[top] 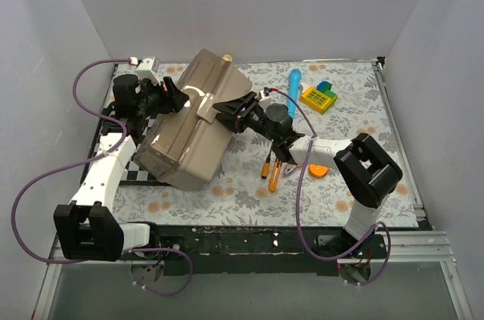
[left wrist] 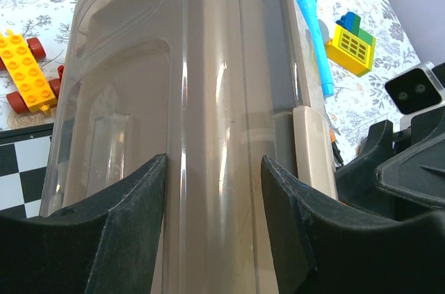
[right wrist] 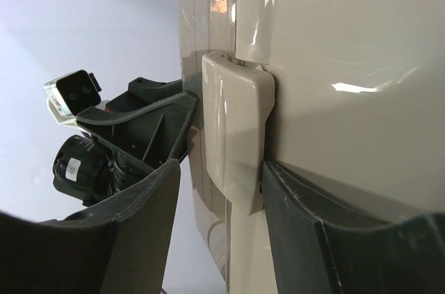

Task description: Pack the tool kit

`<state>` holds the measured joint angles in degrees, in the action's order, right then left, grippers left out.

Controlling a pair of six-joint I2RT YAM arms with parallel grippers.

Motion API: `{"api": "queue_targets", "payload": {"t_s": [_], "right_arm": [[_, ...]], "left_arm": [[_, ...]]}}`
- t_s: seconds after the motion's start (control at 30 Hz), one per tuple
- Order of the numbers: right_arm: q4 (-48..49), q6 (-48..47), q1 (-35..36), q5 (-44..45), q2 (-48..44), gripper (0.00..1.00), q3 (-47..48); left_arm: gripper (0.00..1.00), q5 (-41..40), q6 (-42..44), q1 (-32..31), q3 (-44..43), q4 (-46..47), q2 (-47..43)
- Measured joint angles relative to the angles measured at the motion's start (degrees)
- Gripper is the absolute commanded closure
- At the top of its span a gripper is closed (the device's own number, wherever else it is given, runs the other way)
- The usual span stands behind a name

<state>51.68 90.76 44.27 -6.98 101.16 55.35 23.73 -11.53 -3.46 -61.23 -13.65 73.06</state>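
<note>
The grey-brown translucent toolbox (top: 189, 127) of the tool kit is tipped up on the floral mat, lid closed. My left gripper (top: 178, 100) is at its left side. In the left wrist view, that gripper (left wrist: 213, 158) is shut on a raised ridge of the toolbox (left wrist: 208, 64). My right gripper (top: 227, 108) reaches the box from the right. In the right wrist view it (right wrist: 222, 165) straddles the tan latch (right wrist: 236, 127), with one finger touching the latch and a gap at the other. Two orange-handled screwdrivers (top: 272, 172) lie under the right arm.
A blue cylindrical tool (top: 294, 82) and a yellow toy block (top: 318, 97) lie at the back right. A small orange piece (top: 319, 171) sits by the right arm. A yellow and red toy brick car (left wrist: 28, 75) lies left of the box, near the checkered mat (left wrist: 17, 169).
</note>
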Motion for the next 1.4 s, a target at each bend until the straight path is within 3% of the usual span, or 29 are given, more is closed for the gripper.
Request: {"api": "queue_targets", "payload": {"t_s": [0.9, 1.4], "right_arm": [[15.7, 1.8, -0.8, -2.1, 7.8, 0.42, 1.3], [16.3, 0.9, -0.5, -0.8, 8.0, 0.44, 1.1]], "left_arm": [[0.76, -1.3, -0.1, 0.6, -0.6, 1.1, 1.5], [0.76, -1.3, -0.1, 0.6, -0.8, 1.3, 1.7]]}}
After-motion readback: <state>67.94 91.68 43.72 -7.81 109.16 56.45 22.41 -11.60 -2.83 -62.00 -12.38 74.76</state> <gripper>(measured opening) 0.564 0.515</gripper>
